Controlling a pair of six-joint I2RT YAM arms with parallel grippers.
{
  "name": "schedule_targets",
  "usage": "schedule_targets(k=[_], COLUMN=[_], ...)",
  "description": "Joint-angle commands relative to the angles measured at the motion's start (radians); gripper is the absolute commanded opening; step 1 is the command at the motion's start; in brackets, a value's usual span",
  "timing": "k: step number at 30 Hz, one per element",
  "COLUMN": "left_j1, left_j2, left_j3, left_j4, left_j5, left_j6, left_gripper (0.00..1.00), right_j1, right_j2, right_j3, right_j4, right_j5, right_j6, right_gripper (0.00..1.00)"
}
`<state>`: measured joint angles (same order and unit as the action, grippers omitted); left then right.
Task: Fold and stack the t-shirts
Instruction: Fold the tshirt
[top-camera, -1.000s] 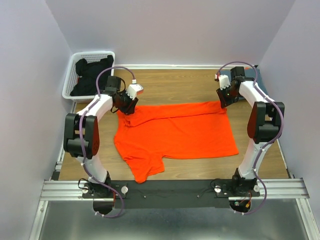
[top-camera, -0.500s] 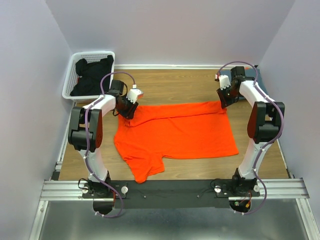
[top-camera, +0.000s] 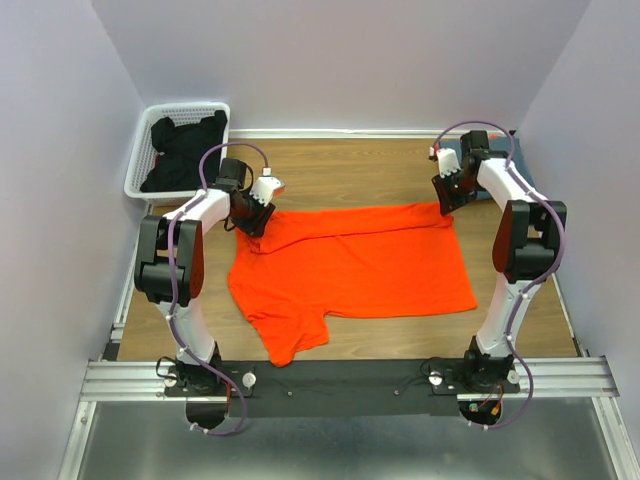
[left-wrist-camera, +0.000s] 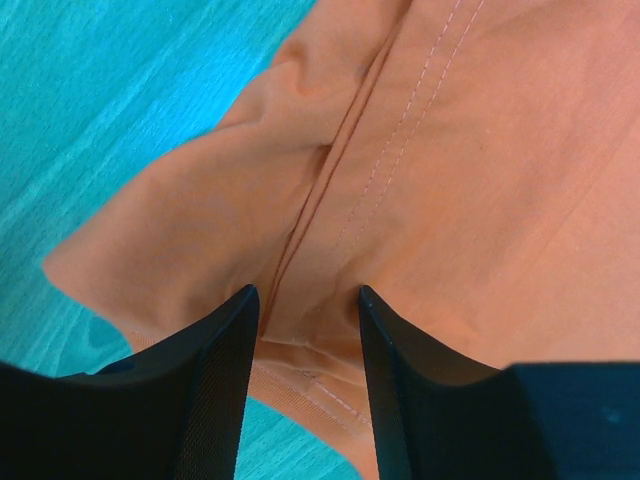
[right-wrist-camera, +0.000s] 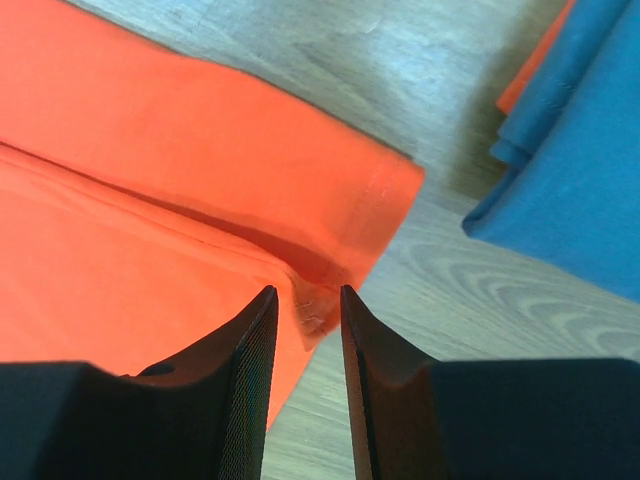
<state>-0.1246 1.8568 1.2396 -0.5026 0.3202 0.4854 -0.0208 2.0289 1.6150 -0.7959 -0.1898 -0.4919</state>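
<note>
Left gripper (left-wrist-camera: 305, 310), right gripper (right-wrist-camera: 305, 305) each part open at orange t-shirt (top-camera: 360, 270) far corners

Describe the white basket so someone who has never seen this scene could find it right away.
Start from the wooden table and go to its far left corner, against the wall. The white basket sits there beyond the left gripper, holding dark clothing. It is the only slotted plastic container, whereas the orange t-shirt lies flat mid-table.

The light is bright and even, with soft, weak shadows. The left wrist view has a strong blue-green tint. Both wrist views show dark gripper fingers at the bottom.
</note>
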Motion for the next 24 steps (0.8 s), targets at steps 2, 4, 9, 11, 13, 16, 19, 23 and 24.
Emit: schedule_targets(k=[2, 4, 9, 11, 13, 16, 19, 23, 24], left_j1=[0.009, 0.010, 0.010, 0.010, 0.010, 0.010, 0.010, 0.010, 0.010], left_j2=[-0.027, -0.021, -0.016, -0.016, -0.010, 0.004, 0.002, -0.022, -0.028], left_j3=[0.008, 0.008, 0.004, 0.000, -0.002, -0.006, -0.005, -0.005, -0.003], left_j4=[-0.017, -0.017, -0.024, -0.024, -0.022, -0.025, -0.030, -0.050, -0.054], left_j5=[-0.035, -0.038, -0.043, -0.050, -0.052, -0.050, -0.038, -0.007, 0.002], left_j6=[-0.002, -0.002, -0.001, 0.001, -0.001, -0.008, -0.008, 0.004, 0.005], left_gripper=[0.54, 0.54, 0.54, 0.54, 0.54, 0.54, 0.47, 0.31, 0.26], right_j1=[-0.004, -0.004, -0.004, -0.004, -0.004, -0.004, -0.004, -0.004, -0.004], right_j2=[0.039, 0.042, 0.034, 0.027, 0.017, 0.011, 0.008, 0.005, 0.005], right_j3=[0.016, 0.003, -0.033, -0.049, -0.056, -0.066, -0.075, -0.076, -0.075], right_j4=[-0.034, -0.037, -0.039, -0.039, -0.039, -0.039, -0.040, -0.040, -0.042], right_j5=[-0.017, -0.010, 0.004, 0.004, 0.004, 0.004, 0.009, 0.010, 0.009], right_j6=[-0.007, -0.013, -0.030, -0.033, -0.034, -0.037, -0.042, -0.043, -0.040], right_gripper=[0.38, 0.37, 0.33, 0.32, 0.31, 0.30, 0.27, 0.27, 0.27])
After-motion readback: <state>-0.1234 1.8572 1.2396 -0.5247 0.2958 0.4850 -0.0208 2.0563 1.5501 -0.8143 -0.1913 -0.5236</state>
